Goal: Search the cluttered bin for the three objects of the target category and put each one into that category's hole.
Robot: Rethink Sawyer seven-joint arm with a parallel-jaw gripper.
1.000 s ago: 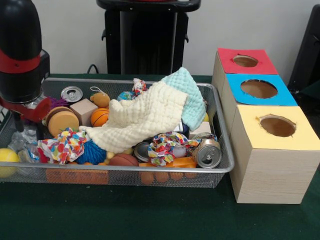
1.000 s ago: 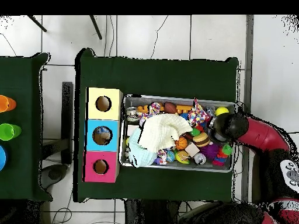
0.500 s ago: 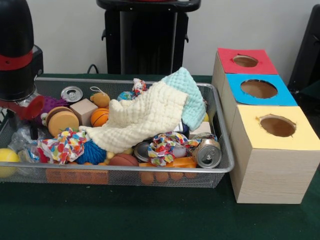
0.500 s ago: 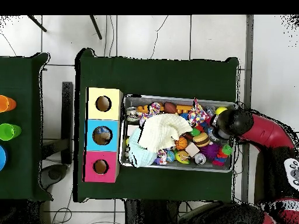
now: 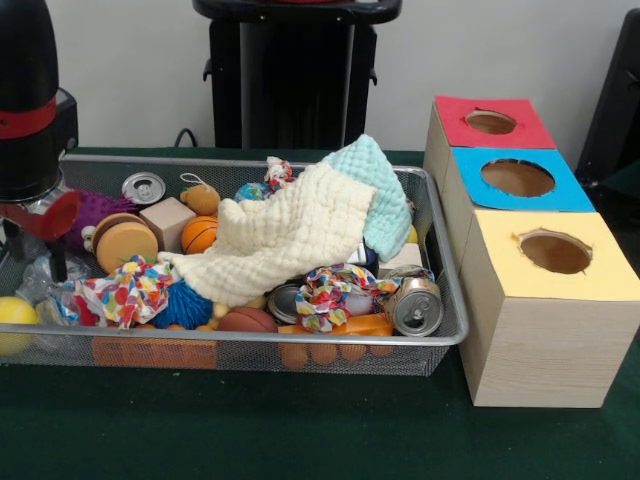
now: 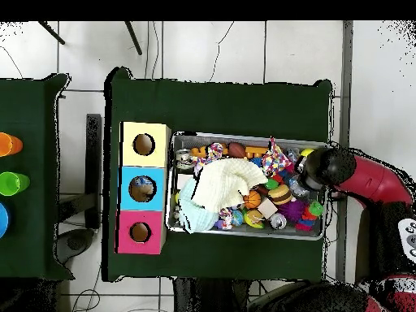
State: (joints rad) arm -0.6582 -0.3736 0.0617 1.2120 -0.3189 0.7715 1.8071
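A: Where do we stand?

B: Our arm (image 5: 30, 100) hangs over the wire bin's (image 5: 300, 340) end farthest from the three boxes, and the claw (image 5: 45, 235) is low by the rim; it is parted wide.

A: What are we after? The category isn't marked.

B: Cans look likely to us. One drinks can (image 5: 415, 305) lies on its side in the corner nearest the yellow-topped box (image 5: 550, 300), another can (image 5: 144, 187) sits by the far rim, and a third (image 5: 284, 303) is half buried under the cream cloth (image 5: 290, 235).

A: How would they handle?

B: Light, stiff, thin-walled and slick, we judge. We'd close across the round body mid-length, gently, since they dent and roll. The cloth is limp; pinch a raised fold to lift it away.
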